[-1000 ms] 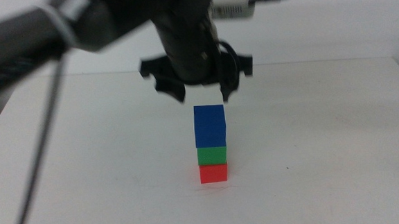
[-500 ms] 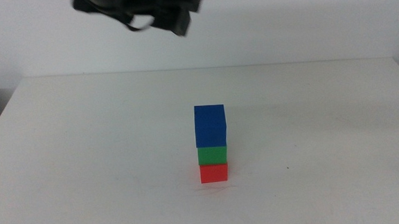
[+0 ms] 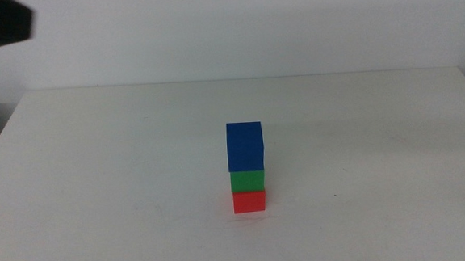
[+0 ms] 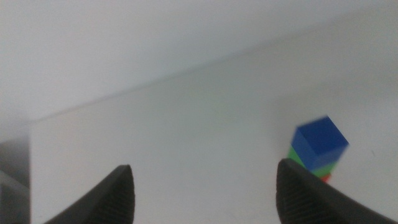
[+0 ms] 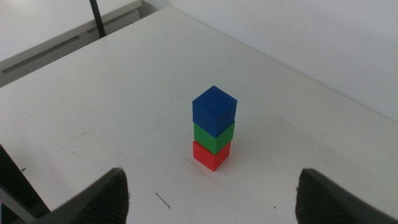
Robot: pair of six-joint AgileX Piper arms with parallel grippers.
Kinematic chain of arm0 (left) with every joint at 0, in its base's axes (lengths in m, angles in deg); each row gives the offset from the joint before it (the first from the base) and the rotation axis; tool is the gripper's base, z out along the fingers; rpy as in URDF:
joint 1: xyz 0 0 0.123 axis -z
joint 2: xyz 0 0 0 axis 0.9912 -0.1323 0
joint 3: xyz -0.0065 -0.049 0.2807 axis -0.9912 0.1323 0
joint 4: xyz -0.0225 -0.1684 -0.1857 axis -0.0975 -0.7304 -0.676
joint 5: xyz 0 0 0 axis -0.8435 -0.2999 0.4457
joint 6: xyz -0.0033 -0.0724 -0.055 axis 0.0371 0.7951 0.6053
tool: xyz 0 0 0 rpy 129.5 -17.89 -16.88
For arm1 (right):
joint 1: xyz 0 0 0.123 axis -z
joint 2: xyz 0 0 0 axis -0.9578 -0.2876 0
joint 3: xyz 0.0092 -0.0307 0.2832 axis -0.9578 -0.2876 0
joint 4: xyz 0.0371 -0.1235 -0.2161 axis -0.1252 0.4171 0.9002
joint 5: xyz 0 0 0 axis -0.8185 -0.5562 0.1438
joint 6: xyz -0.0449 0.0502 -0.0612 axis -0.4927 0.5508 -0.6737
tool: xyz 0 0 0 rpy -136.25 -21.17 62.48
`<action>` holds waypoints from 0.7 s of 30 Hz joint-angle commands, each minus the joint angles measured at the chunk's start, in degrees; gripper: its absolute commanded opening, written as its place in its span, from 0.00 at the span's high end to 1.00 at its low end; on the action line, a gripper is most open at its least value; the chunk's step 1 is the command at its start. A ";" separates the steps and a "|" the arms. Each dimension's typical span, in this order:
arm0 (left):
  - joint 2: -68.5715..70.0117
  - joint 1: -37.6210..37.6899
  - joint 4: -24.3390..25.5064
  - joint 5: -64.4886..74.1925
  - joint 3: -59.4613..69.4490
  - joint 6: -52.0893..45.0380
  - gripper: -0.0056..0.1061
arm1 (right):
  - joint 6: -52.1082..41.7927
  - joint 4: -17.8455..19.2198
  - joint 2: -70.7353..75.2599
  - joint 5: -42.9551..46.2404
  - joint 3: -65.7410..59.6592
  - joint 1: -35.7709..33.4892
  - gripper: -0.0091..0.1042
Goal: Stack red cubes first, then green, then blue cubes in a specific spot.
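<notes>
Counting the pieces, you have three cubes, one of each colour, standing as a single tower near the middle of the white table [image 3: 97, 171]: the red cube [image 3: 249, 201] sits on the tabletop, the green cube [image 3: 248, 180] rests on it, and the blue cube [image 3: 245, 147] is on top. Your left gripper [image 4: 202, 190] is high and well apart from the tower, its jaws spread wide with nothing between them. Your right gripper [image 5: 211, 196] waits at the right side of the table, also spread wide and holding nothing.
</notes>
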 commanded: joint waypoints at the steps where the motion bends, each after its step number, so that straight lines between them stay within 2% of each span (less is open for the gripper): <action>1: 4.25 -2.54 -1.33 -7.93 2.36 -0.48 0.28 | -0.71 -0.51 -0.02 3.90 1.46 0.27 0.21; 7: 10.18 -2.92 -1.14 -8.38 6.61 -0.31 0.28 | -0.71 -0.51 -0.02 3.90 1.46 0.27 0.21; 15: 11.17 -2.92 -1.14 -7.68 7.27 -0.31 0.28 | -0.71 -0.51 -0.02 3.90 1.46 0.27 0.21; 21: 15.09 -2.92 -1.26 -23.94 15.45 -0.31 0.28 | -0.71 -0.51 -0.02 3.90 1.46 0.27 0.21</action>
